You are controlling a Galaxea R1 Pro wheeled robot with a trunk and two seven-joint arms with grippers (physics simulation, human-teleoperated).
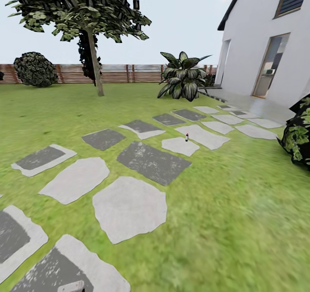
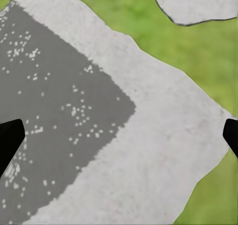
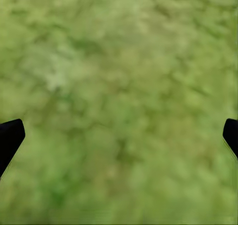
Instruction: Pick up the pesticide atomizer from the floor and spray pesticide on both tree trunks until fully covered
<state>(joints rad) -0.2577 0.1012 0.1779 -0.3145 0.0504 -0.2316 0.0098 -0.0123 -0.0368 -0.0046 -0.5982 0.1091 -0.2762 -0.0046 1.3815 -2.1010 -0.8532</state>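
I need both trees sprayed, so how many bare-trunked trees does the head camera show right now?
1. A single tree stands far off at left on the lawn, before the fence. The second may lie outside this view.

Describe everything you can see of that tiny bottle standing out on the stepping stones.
The small bottle stands upright on a pale grey stepping stone, far ahead in the head view. It looks dark-bodied with a reddish top and a light tip; finer parts are too small to tell. Nothing else touches it, and grass surrounds the stones.
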